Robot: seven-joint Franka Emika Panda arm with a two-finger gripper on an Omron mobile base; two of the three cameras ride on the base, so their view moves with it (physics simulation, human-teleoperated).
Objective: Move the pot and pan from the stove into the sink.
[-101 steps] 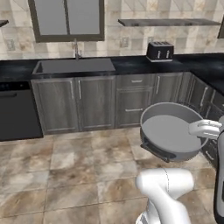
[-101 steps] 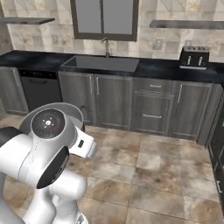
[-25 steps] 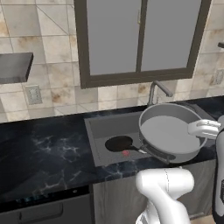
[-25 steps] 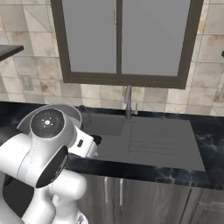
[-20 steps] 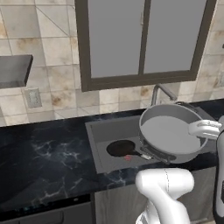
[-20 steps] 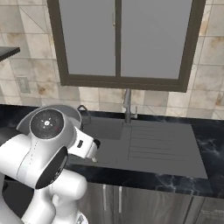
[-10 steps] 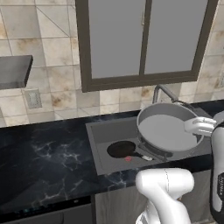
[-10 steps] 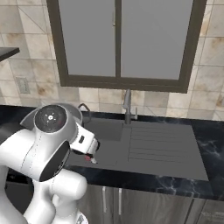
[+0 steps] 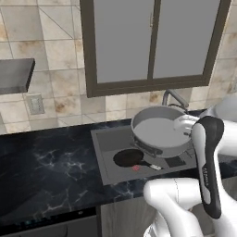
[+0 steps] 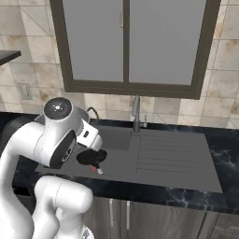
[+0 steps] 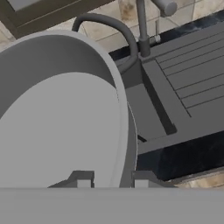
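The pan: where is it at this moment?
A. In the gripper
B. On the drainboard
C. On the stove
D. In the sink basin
D: the black pan lies flat on the floor of the sink basin, under the pot that the gripper holds above it.

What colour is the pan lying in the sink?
Black, the pan in the sink; clearest in the left base view.
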